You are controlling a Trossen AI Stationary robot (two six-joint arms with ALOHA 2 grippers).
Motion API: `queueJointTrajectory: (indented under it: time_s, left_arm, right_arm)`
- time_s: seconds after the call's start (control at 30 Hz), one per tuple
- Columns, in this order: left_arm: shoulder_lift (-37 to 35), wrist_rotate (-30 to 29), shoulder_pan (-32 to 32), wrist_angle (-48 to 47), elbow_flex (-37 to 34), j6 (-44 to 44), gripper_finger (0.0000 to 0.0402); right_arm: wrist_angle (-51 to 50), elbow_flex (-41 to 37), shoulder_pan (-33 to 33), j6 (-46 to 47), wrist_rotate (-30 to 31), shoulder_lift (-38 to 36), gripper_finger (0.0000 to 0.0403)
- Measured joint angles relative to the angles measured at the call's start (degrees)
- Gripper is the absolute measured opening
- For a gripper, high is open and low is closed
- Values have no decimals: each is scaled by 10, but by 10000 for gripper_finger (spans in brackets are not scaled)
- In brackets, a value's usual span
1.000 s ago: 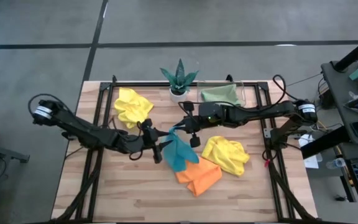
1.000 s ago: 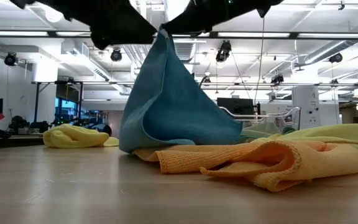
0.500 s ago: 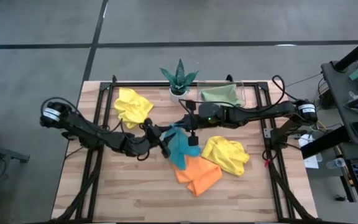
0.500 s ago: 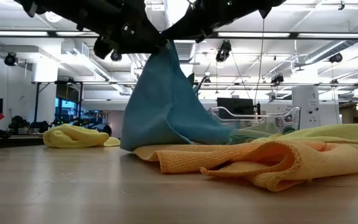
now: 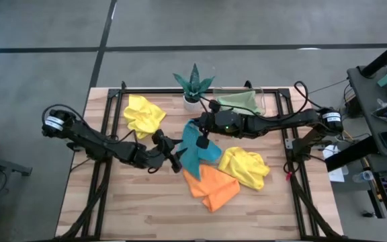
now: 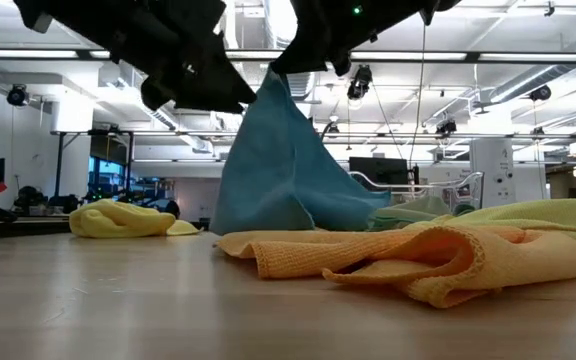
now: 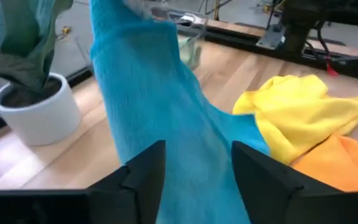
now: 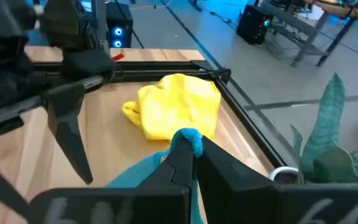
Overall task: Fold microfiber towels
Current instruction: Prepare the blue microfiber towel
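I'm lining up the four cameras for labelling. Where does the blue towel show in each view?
High view: blue towel at table centre, between both grippers.
Low view: blue towel hangs as a peak at centre, top pinched by the right gripper.
Left wrist view: blue towel fills the middle.
Right wrist view: only a blue tip and strip show.
Shared landmark: potted plant, in all but the low view.

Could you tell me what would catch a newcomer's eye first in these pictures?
Most striking is the blue towel hanging in a peak over the middle of the table, pinched at its top corner by the right gripper, while the left gripper stands open beside it. Below it lies an orange towel, with a yellow towel to its right and another yellow towel near the potted plant.
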Motion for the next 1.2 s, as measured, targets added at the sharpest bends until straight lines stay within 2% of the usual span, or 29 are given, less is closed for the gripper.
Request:
queueJointTrajectory:
  time_s: [0.17, 0.33, 0.53, 0.73, 0.83, 0.93, 1.03, 1.13, 1.2]
  left_arm:
    - [29, 13, 0, 15, -3, -20, 242]
    - [104, 3, 0, 71, 1, -47, 295]
    - [184, -62, 11, 96, 19, -140, 303]
    - [229, -62, 34, 97, 29, -184, 298]
    - [242, -58, 39, 91, 29, -185, 275]
    - [245, -57, 41, 78, 28, -185, 227]
    - [241, -56, 41, 38, 27, -185, 148]
    - [228, -51, 40, 4, 26, -183, 48]
    - [215, -45, 38, -16, 24, -178, 14]
  right_arm:
    - [0, 0, 0, 12, 0, 1, 8]
    - [0, 0, 0, 26, 0, 8, 8]
    - [0, 0, 0, 34, 0, 20, 8]
    - [-1, 0, 0, 57, 0, 25, 8]
    - [0, 0, 0, 57, 0, 25, 8]
    - [-8, 0, 0, 48, 0, 23, 8]
    - [-26, 0, 0, 43, 0, 21, 8]
    - [-51, 0, 0, 33, 0, 21, 8]
    - [-69, 0, 0, 33, 0, 21, 8]
